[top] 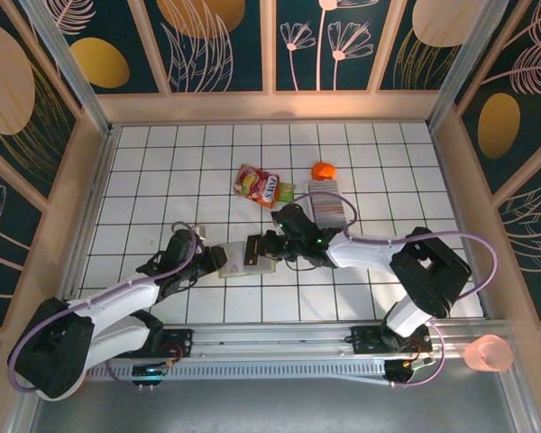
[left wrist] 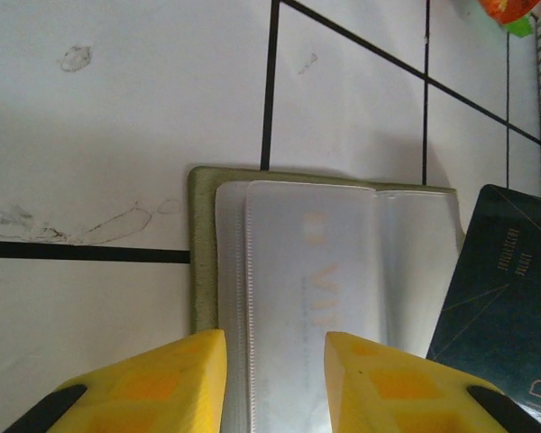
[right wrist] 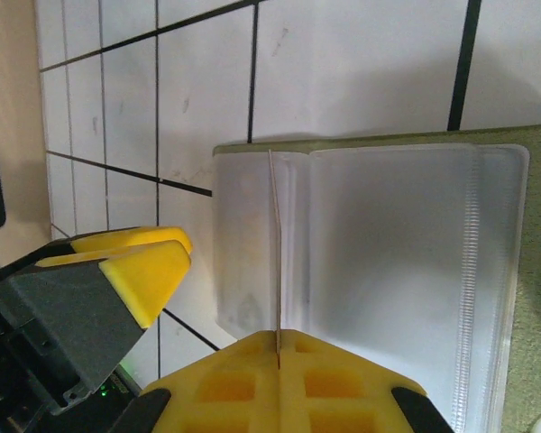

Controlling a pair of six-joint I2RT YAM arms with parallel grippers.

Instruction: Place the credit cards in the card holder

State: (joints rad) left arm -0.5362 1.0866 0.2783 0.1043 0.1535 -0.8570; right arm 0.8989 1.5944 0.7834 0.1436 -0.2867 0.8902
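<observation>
So, the right hand (right wrist: 278,347) is clenched on one card (right wrist: 275,253). The card is held on edge, so from that wrist cam it's just a thin line poking out past the fingertips. Its far end sits over the clear sleeves of the holder (right wrist: 388,271), roughly at the seam between two of them. I can't tell if it's actually in a pocket. From the other wrist cam the same card is dark with thin gold lines. It's tilted and overlaps the holder's edge off to that hand's right.

The left hand (left wrist: 275,352) has its fingers parted and isn't pinching anything I can make out. The holder's sleeves show in the gap between them. From the right wrist cam its fingertips sit just beside the holder's edge, slightly off it.

The holder lies opened out flat on the white tiled surface (top: 162,180), olive side down and pale sleeves up, right between the two hands.

Further out, beyond the right hand, there's the card stack (top: 325,206), packed on edge like a striped block. An orange thing (top: 323,170) sits just past it, and a snack packet (top: 259,185) is near it on the left. Over to the right of the right arm's base, off the tiles, is a pink cup (top: 489,354).
</observation>
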